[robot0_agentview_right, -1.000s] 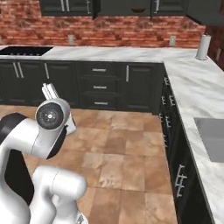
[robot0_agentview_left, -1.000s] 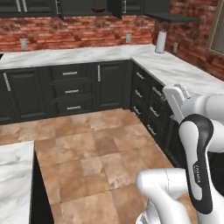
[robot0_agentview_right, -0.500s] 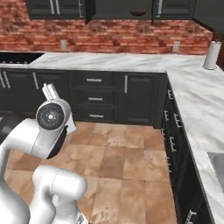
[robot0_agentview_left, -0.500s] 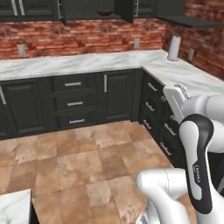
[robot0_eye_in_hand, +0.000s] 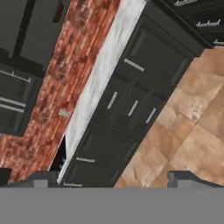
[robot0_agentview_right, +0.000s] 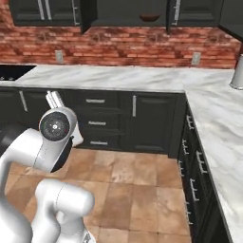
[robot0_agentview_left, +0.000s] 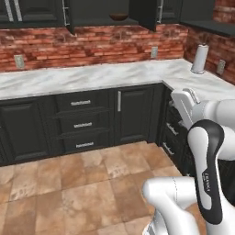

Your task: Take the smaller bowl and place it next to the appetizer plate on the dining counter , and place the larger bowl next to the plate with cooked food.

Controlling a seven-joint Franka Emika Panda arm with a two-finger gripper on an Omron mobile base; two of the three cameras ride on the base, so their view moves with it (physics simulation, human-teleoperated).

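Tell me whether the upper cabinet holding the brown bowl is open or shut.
Open. Its door swings out from the cabinet front, and the smaller bowl sits exposed on the shelf inside; the right base view shows it too.

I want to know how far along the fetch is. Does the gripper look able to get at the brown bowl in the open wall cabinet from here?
Probably not yet. The smaller bowl sits high in the wall cabinet, across the floor from the open gripper.

Even, flat rendered light; no clear source, shadows faint. Soft blur throughout, coarse textures. Hand view rolled steeply. No glare.
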